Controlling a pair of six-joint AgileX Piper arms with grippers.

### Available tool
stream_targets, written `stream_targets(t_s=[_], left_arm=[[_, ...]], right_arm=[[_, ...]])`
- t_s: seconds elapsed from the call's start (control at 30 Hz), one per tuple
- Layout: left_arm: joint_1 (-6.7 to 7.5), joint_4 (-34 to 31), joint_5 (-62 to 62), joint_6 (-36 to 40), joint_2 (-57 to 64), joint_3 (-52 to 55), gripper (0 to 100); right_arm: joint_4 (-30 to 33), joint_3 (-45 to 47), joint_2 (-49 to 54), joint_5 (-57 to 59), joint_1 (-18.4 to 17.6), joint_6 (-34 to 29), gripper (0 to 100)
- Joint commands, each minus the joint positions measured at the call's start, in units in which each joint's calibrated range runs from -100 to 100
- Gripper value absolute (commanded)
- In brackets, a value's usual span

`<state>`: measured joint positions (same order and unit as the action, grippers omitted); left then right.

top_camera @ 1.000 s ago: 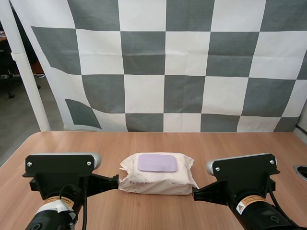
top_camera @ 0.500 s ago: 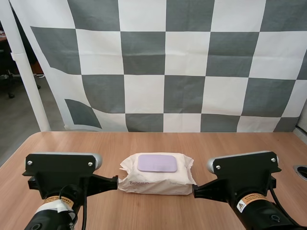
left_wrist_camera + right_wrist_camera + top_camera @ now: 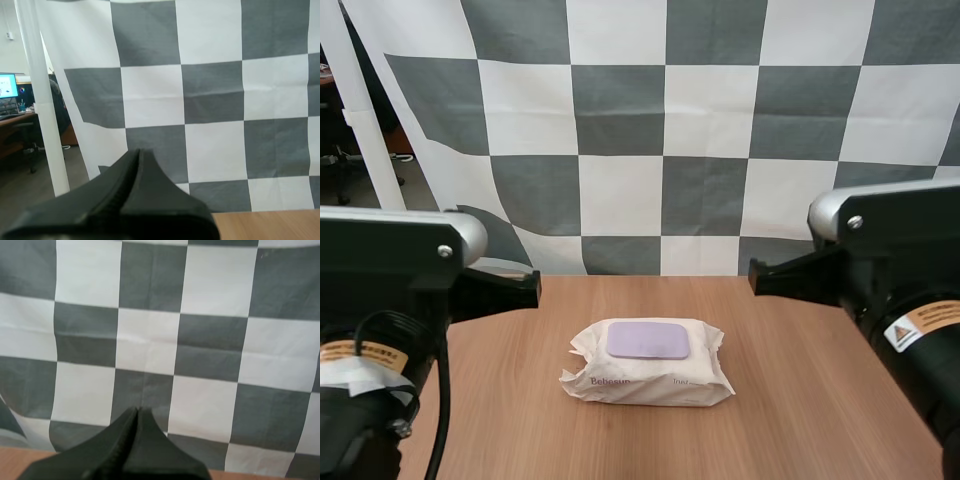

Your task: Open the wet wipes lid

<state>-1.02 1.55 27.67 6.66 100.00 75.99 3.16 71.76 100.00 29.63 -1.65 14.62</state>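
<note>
At the centre of the table [image 3: 820, 400] you see the pack of wet wipes [image 3: 647, 368], its purple lid [image 3: 648, 340] flat and closed, so all the work is left. Your left gripper [image 3: 138, 154] and right gripper [image 3: 137, 411] hang high to either side, clear of it, fingers pressed together

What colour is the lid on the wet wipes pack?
Pale lilac; the lid sits closed on the cream pack, best seen in the high view.

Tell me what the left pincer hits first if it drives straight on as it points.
The checkered cloth: the left pincer, shut, aims out above the table, and the pack of wet wipes lies below its line, toward the middle. Depth is hard to judge.
</note>
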Motion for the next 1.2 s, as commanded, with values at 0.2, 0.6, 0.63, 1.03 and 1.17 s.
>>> stream_targets(t_s=[0.2,0.6,0.63,1.03,1.17], left_arm=[[-0.05,-0.48,-0.99,-0.13,0.0,-1.51,0],[-0.09,-2.23,10.07,-5.09,-11.99,-2.6,0],[-0.14,-2.23,11.5,-6.73,-13.63,-3.34,0],[-2.58,3.87,10.57,-11.69,-31.23,-9.68,0],[-2.51,17.16,8.93,-27.87,-39.85,-9.68,0]], right_arm=[[-1.58,-2.91,0.0,-9.84,0.02,-0.02,0],[0.59,-5.3,-11.72,3.76,0.02,-0.02,0],[0.77,-5.64,-13.27,3.9,0.02,-0.02,0],[-1.16,-10.87,-29.29,15.42,0.02,6.17,0],[-1.16,-11.29,-33.25,17.82,0.02,9.0,0]])
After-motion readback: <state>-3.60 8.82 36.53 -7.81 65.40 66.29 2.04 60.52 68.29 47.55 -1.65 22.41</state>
